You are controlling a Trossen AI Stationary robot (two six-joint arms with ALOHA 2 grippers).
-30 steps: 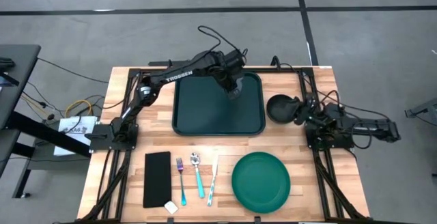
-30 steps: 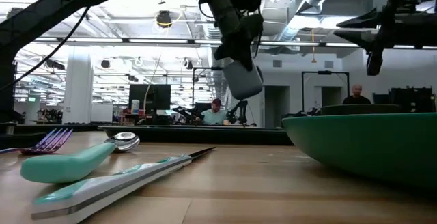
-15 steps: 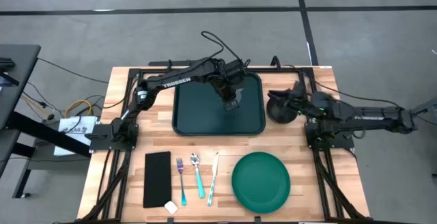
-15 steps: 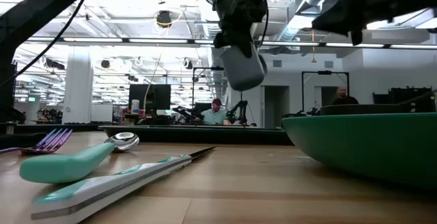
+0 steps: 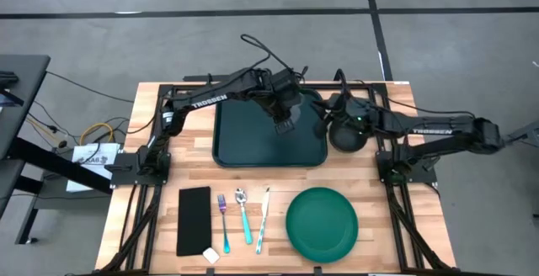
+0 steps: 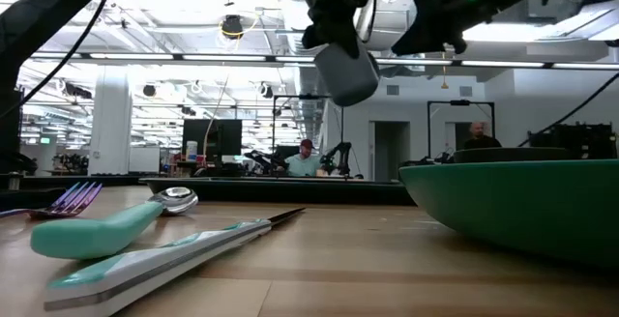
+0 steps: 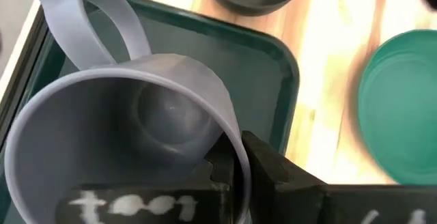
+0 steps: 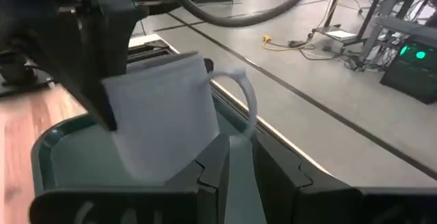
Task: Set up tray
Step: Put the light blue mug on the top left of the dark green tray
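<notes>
While my left gripper hangs above the tray, fingers clamped on the rim of a grey mug, most of the tray floor under it lies bare. My right gripper reaches in over the tray's right edge, fingers part open and holding nothing, with the dark bowl just beside that edge. Tray sits at the table's far middle, long axis left to right; napkin, cutlery and plate lie well apart along the near side.
</notes>
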